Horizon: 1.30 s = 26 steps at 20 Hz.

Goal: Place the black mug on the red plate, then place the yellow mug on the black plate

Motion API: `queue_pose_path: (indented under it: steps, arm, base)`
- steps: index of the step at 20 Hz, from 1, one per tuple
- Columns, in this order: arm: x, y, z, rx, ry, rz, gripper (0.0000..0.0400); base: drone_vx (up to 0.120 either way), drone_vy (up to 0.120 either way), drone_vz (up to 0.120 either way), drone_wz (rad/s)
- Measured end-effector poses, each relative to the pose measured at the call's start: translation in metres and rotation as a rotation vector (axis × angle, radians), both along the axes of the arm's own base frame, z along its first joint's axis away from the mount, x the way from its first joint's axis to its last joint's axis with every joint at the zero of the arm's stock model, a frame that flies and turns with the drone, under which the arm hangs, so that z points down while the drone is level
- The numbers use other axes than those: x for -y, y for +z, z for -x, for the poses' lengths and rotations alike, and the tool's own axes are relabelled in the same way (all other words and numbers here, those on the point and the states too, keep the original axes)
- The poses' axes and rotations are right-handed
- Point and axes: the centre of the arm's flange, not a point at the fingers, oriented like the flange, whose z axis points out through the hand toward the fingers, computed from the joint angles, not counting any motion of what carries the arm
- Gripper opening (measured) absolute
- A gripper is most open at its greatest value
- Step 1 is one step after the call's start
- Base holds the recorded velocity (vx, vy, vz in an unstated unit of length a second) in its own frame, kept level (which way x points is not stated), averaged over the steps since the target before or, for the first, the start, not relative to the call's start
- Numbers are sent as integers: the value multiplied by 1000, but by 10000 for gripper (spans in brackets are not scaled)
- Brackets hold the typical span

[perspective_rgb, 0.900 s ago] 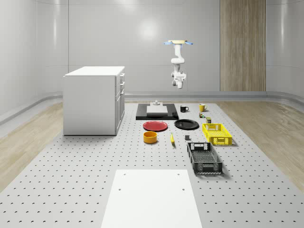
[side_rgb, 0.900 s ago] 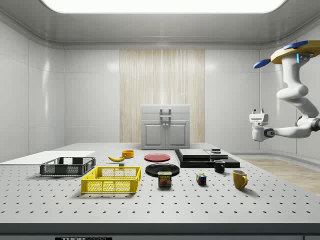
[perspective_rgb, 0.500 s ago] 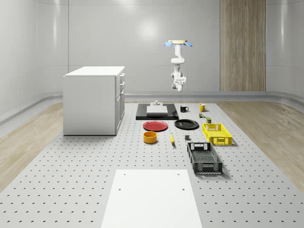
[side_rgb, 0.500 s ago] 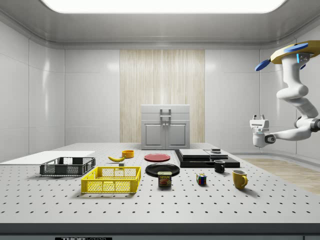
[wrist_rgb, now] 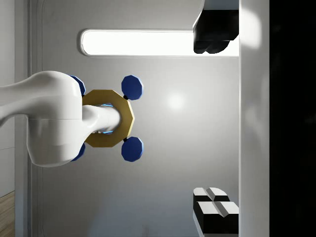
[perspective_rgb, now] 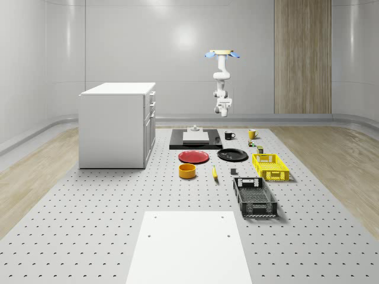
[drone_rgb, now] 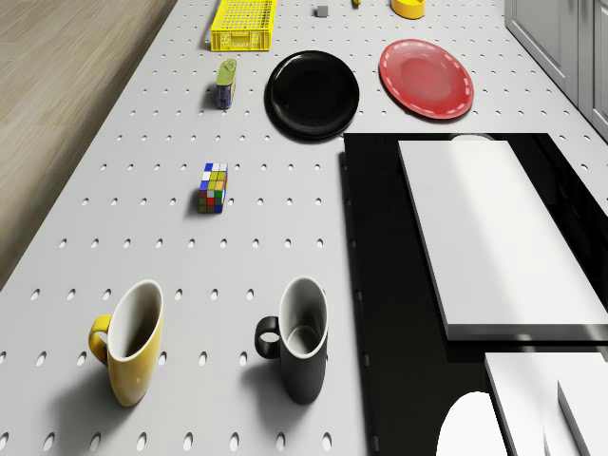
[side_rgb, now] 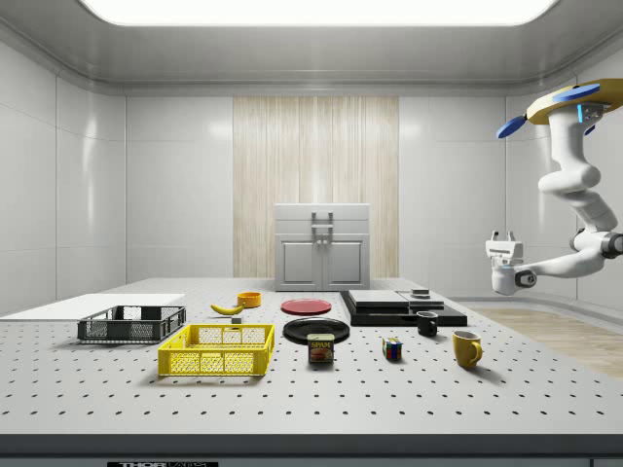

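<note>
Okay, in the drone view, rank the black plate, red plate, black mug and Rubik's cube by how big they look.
1-2. black plate and red plate: alike, so not ranked.
3. black mug: nearer the camera, which may enlarge it.
4. Rubik's cube.

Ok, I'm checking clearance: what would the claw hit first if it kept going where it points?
The claw points upward, and its way looks free up to the ceiling. The hovering drone sits beside that line, probably clear.
</note>
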Motion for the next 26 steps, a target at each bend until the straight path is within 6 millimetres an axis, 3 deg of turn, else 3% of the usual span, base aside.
queue_pose_path:
  steps: [26]
  arm:
    - [-1, 5, 1, 20, 0, 6, 400]
  base:
    - [0, 0, 0, 0]
